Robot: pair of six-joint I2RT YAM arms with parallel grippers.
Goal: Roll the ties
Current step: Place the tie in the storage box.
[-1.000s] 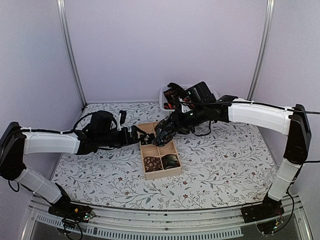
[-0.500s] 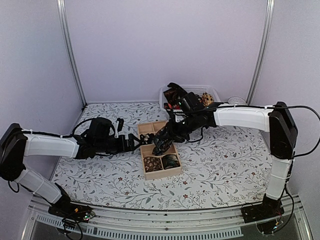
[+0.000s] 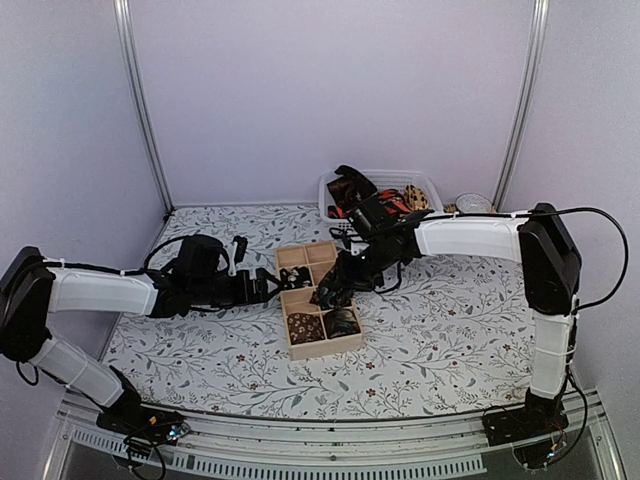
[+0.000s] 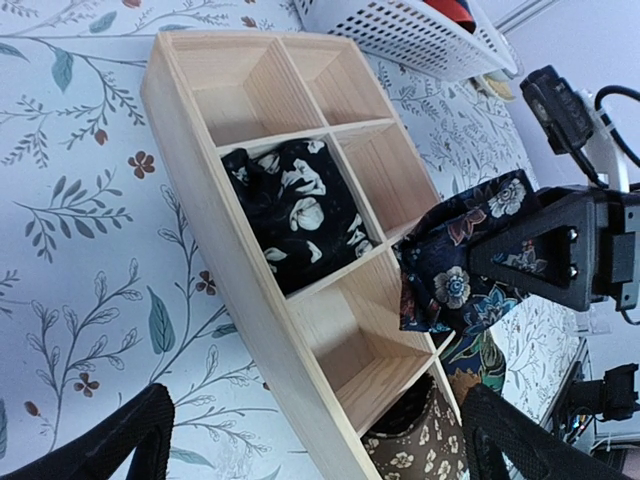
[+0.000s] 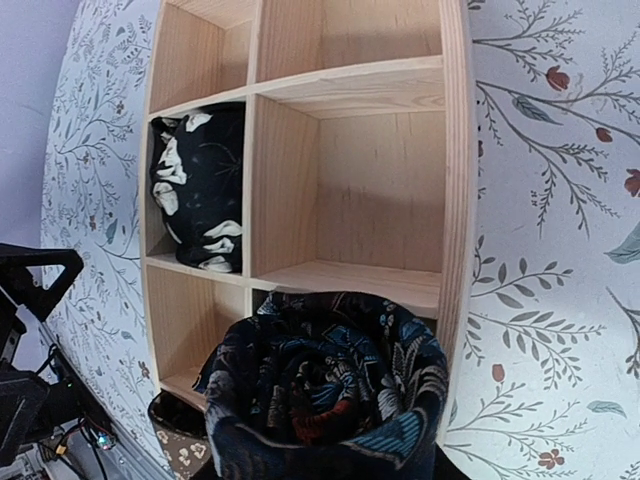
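Three rolled ties (image 4: 300, 210) already sit in the wooden tray (image 3: 325, 349), a fourth, dark floral roll (image 5: 325, 400), is clenched in the right gripper (image 3: 335, 290) at the tray's right edge, the left gripper (image 3: 264, 289) hangs spread and empty, and unrolled ties (image 3: 352, 187) remain in the white basket (image 3: 432, 186).

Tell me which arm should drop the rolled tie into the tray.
Right. The right gripper holds the rolled tie over the wooden tray, near empty compartments; the left gripper sits open, empty, beside the tray.
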